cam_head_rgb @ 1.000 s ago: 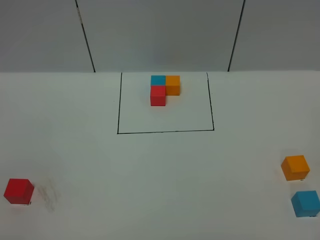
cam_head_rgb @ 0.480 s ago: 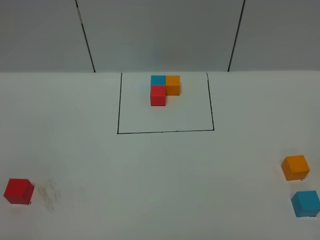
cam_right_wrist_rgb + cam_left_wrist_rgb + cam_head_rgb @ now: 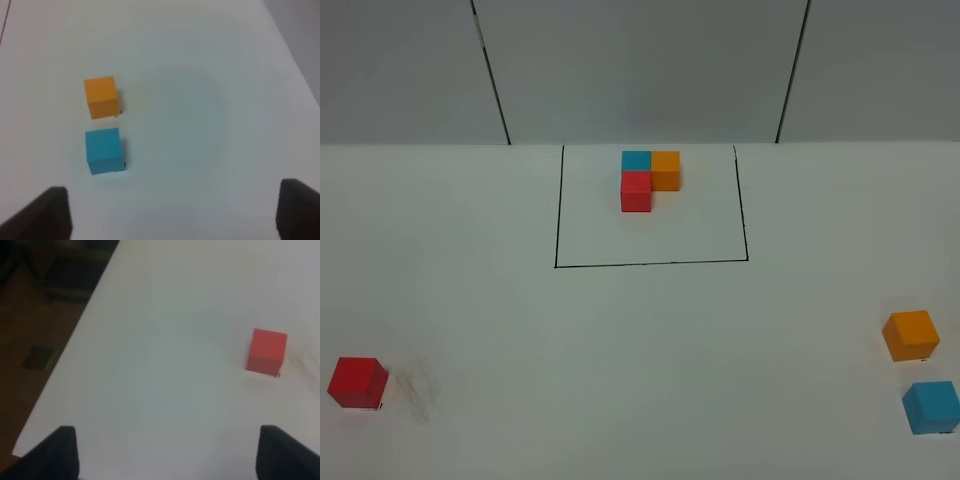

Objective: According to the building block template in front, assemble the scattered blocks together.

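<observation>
The building block template [image 3: 650, 178] is a tight L of blue, orange and red cubes inside a black-line rectangle [image 3: 558, 210] at the back middle of the table. Of the scattered blocks, the red cube [image 3: 358, 382] [image 3: 267, 352] lies at the front left. The orange cube [image 3: 910, 335] [image 3: 101, 97] and the blue cube [image 3: 931, 406] [image 3: 104, 150] sit close together at the front right. My left gripper [image 3: 167, 455] hangs open above the table, short of the red cube. My right gripper [image 3: 172, 212] is open and empty, off to the side of the blue cube. Neither gripper shows in the high view.
The table's left edge [image 3: 75, 340] drops to a dark floor near the red cube. Its right edge [image 3: 295, 65] runs well away from the orange and blue cubes. A faint smudge [image 3: 415, 390] marks the table beside the red cube. A grey panelled wall [image 3: 640, 70] stands behind.
</observation>
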{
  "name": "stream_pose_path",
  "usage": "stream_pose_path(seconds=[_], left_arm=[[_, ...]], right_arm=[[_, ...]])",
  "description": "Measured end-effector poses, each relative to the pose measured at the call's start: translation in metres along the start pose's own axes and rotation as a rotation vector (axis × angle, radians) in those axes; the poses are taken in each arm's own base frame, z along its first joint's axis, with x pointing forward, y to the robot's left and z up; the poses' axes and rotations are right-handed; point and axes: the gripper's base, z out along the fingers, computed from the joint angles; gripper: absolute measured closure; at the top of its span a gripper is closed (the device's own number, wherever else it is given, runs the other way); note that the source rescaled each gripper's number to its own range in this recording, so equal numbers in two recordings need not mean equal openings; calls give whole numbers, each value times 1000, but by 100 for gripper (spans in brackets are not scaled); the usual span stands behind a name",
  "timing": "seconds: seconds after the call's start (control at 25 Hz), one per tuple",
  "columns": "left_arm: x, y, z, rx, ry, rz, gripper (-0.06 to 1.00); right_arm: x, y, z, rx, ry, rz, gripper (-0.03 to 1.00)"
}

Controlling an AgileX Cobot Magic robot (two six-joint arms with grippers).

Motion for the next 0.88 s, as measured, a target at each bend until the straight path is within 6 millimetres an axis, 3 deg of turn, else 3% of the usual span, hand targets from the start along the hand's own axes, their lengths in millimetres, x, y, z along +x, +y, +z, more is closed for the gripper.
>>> stream_pose_path(seconds=[0.56,0.68,0.88], left_arm=[[-2,3,-5,-20,67,31,35],[-15,3,0,-20,132,54,35],[-55,-1,20,-15,255,85,35]], right_arm=[[0,0,0,0,0,0,28],[0,0,0,0,0,0,28],[0,0,0,0,0,0,28]])
